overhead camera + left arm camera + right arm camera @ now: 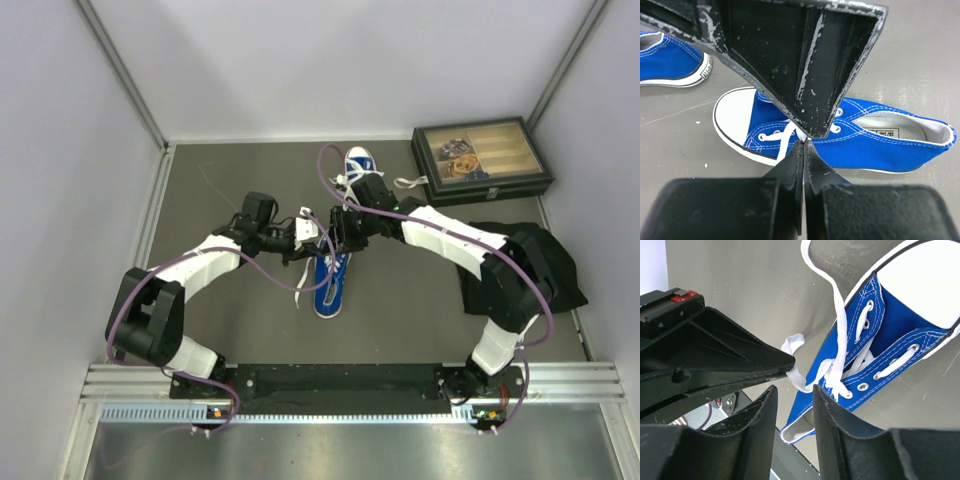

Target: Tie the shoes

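Closest in, left gripper (803, 145) is pressed together, pinching a white lace (786, 140) drawn up off the near shoe (880, 150), which lies at table centre with its toe toward 12 o'clock. At its 3 o'clock the right gripper (792, 392) has jaws narrowly apart, gripping nothing. This looks like the first crossing, and the right must next take the same lace from the left. Neither the insole print (885, 133) nor the heel patch (704, 74) on the far shoe (358, 160), at 12 o'clock, is legible.

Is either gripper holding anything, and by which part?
Left gripper pinches the white lace of the near shoe, just off the eyelets. Right gripper: jaws apart beside that lace, gripping nothing.
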You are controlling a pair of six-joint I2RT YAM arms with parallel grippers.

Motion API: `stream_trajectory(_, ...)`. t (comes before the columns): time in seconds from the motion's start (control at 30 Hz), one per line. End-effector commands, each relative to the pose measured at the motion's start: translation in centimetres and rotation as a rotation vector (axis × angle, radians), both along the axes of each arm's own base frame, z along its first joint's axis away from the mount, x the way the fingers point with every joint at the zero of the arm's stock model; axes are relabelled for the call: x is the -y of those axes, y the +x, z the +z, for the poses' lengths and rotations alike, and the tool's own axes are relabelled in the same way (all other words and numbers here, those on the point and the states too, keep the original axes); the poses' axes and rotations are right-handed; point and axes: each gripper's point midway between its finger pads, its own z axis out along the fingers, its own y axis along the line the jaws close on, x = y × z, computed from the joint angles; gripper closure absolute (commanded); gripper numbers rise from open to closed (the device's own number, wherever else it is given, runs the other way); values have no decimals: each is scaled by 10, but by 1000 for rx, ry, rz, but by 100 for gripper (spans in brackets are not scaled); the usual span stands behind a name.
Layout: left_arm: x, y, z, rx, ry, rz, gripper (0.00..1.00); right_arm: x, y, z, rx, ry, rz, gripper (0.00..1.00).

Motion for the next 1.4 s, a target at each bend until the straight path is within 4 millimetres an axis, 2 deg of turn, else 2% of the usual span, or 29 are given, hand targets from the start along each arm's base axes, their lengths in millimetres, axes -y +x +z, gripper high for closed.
stream_trajectory(0.0,5,-4,10,21,-50,-48,100,-12,8,14,35,51,-5,64)
stream_trajectory(0.2,6,-6,9,10,-55,-65,100,-17,7,11,26,69,14,68)
stream_trajectory(0.27,7,-6,10,13,-58,-70,100,-18,8,11,29,74,20,76)
stream_trajectory(0.47,7,-7,9,12,-57,-75,100,-15,7,6,31,48,28,90)
stream_trajectory(0.53,7,-8,9,9,-56,-76,100,-14,7,5,36,41,29,100)
stream_trajectory(0.63,3,-6,7,1,-37,-65,99,-11,8,5,49,29,23,100)
stream_trajectory(0.67,1,-3,9,-4,-30,-52,75,-10,9,4,57,21,18,100)
stream_trajectory(0.77,-20,13,7,-9,19,-9,53,-8,10,5,66,18,15,100)
stream_trajectory(0.8,-35,24,5,5,41,19,52,-8,9,5,65,16,19,100)
stream_trajectory(0.83,-43,29,-2,41,73,-7,51,-8,8,5,65,17,22,100)
stream_trajectory(0.87,-51,34,-1,32,99,-8,50,-8,9,5,65,18,23,100)
stream_trajectory(0.9,-64,39,-8,24,144,4,50,-8,8,5,64,19,25,100)
stream_trajectory(0.93,-71,44,-22,48,189,-48,50,-8,8,5,62,19,26,100)
stream_trajectory(0.97,-75,55,-18,75,212,-64,50,-9,8,5,62,20,28,100)
stream_trajectory(1.0,-82,42,-38,-18,258,-101,51,-9,8,5,60,20,26,100)
stream_trajectory(1.03,-83,51,-37,31,273,-141,51,-9,9,4,59,19,25,100)
stream_trajectory(1.17,-82,47,-59,17,290,-200,50,-9,9,4,56,17,16,100)
stream_trajectory(1.37,-76,54,-73,45,316,-236,52,-10,10,2,50,17,10,100)
